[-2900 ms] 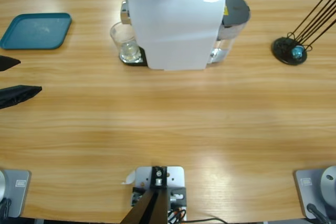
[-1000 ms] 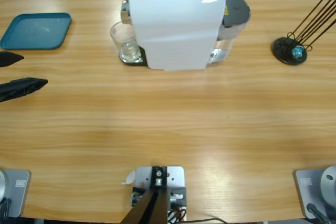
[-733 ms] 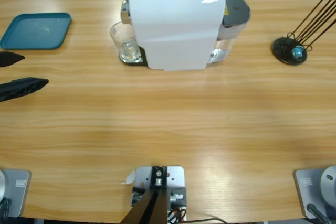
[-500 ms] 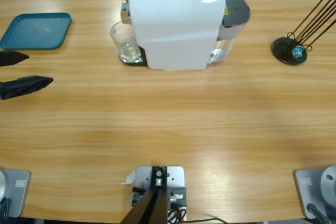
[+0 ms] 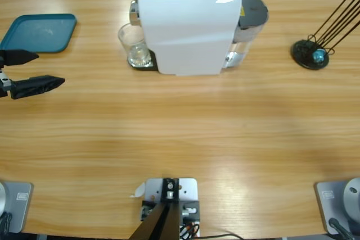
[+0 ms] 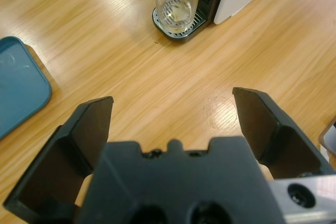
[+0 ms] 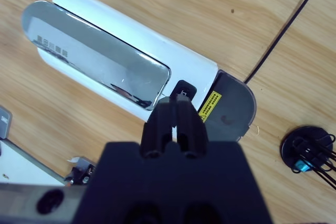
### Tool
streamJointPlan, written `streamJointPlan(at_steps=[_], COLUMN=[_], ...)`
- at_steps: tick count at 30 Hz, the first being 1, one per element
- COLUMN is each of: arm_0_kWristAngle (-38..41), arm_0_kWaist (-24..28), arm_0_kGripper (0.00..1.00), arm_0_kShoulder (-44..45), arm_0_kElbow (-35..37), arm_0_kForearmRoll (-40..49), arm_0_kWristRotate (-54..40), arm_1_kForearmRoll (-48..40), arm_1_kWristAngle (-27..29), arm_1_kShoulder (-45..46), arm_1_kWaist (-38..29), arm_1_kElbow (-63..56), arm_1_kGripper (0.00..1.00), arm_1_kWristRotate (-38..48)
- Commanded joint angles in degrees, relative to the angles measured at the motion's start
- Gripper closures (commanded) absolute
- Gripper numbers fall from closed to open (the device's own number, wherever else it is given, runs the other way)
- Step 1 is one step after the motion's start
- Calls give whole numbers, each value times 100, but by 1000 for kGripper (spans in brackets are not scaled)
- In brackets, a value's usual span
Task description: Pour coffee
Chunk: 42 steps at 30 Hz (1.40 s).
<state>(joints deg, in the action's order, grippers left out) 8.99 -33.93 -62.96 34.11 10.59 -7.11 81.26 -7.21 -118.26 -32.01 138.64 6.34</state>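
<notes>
- Left claw (image 5: 35, 70) released, empty, low over table (image 5: 180, 133).
- Empty glass well apart at its 12 o'clock, on machine (image 5: 188, 26) drip tray.
- Right claw (image 7: 177, 109) clenched, empty, above machine.

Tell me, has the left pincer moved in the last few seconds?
Yes. The left pincer has pushed in from the table's left edge, toward the glass, passing alongside the blue tray.

I see a teal tray (image 5: 38, 32) lying flat at the upper left of the high view — nothing rests on it. At the upper right sits a black round stand (image 5: 310, 54) with thin black rods fanning toward the corner and a small blue piece at its base. All rest on the long wooden table (image 5: 185, 139) — well apart.
</notes>
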Motion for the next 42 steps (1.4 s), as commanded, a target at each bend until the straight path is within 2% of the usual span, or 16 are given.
streamJointPlan(at_steps=[1,42], arm_0_kWristAngle=[-28,-64], arm_0_kWaist=[-44,-44], arm_0_kGripper=[0,0], arm_0_kShoulder=[-257,-454], arm_0_kElbow=[-217,-326], arm_0_kForearmRoll=[-187,-373], arm_0_kWristRotate=[-104,-88], arm_1_kForearmRoll=[53,101], arm_1_kWristAngle=[88,111], arm_1_kShoulder=[-435,-538], arm_1_kWaist=[81,26], arm_1_kElbow=[-65,-165], arm_1_kGripper=[1000,1000], arm_1_kWristRotate=[-80,-256])
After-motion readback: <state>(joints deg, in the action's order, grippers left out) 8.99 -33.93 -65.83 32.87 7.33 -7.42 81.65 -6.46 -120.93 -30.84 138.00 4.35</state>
